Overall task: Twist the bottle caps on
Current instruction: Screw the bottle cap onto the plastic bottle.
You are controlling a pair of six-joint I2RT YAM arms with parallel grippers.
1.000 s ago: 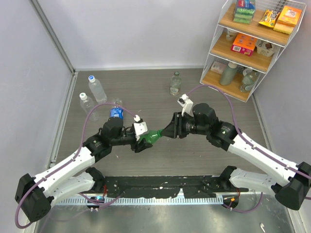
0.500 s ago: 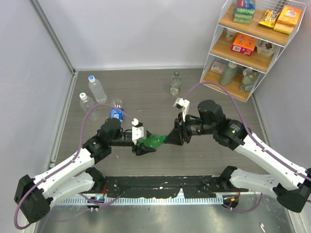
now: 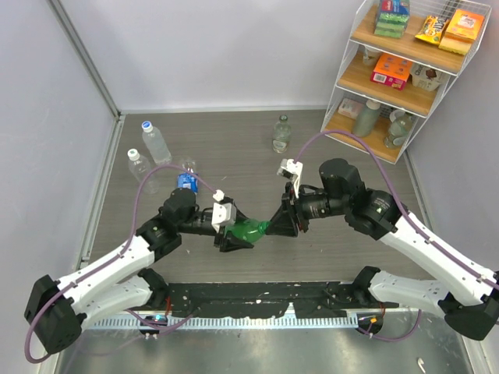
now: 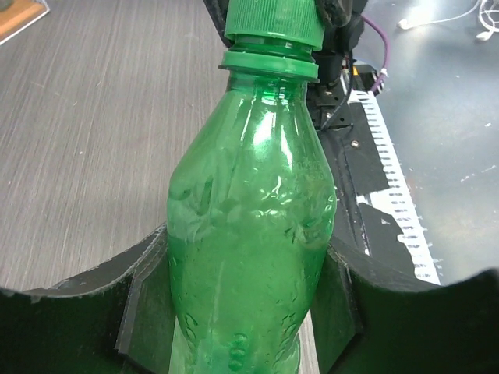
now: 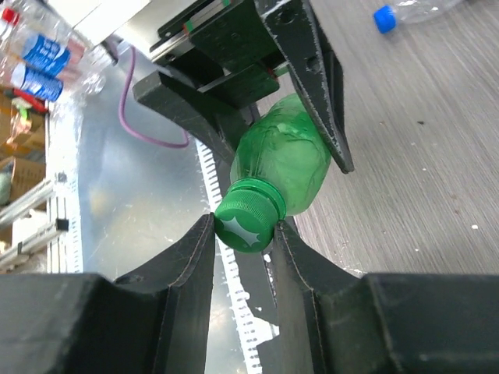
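Green bottle (image 3: 251, 230) held sideways over the table (image 3: 234, 148) between two claws.
Left claw (image 3: 233, 232) squeezes its body, right claw (image 3: 274, 225) pinches the green cap (image 5: 248, 216) on its neck; its bottom is hidden.

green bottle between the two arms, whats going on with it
The left gripper holds the green bottle sideways by its body, above the table. The right gripper is closed on the green cap, which sits on the bottle's neck, apparently to screw it on. A clear bottle with a blue cap stands at the table's far left.
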